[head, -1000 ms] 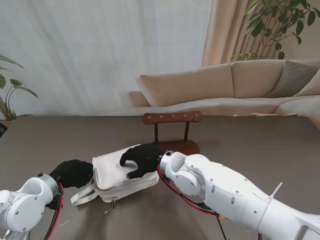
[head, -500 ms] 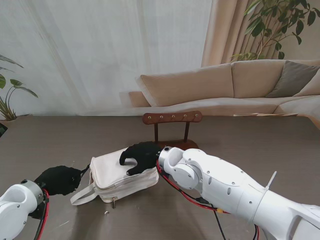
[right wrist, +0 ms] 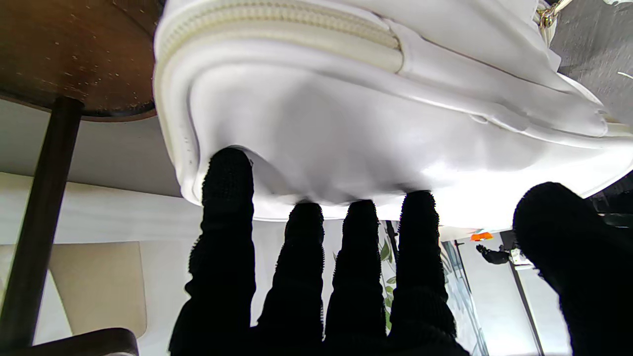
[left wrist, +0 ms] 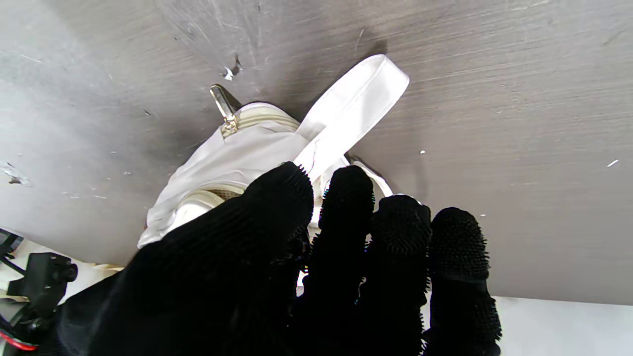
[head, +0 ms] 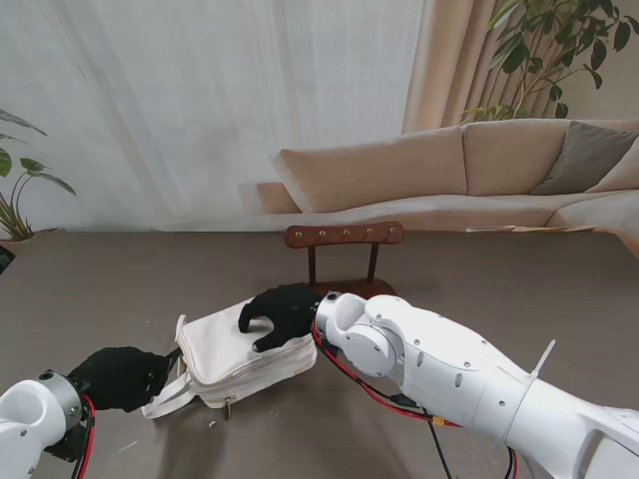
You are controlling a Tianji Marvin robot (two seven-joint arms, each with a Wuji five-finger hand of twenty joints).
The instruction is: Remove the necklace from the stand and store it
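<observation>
1. Pouch of white soft leather with zipper (head: 240, 351) lies on the dark counter (head: 519, 299), just in front of the brown wooden necklace stand (head: 344, 261).
2. Right hand (head: 282, 314) presses flat on the pouch, fingers spread.
3. Left hand (head: 122, 377) is by the pouch's white strap (left wrist: 352, 106).
4. Necklace cannot be seen.

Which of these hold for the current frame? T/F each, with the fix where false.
1. The right hand presses down on top of the white bag. True.
2. A necklace hangs from the wooden stand. False: no necklace shows on its pegs.
3. The left hand is at the bag's left end, by the strap. True.
4. The bag sits on the sofa. False: it lies on the dark table, nearer to me than the stand.
5. The right hand's fingers are curled into a fist clear of the bag. False: they are spread and dent the bag's fabric.
</observation>
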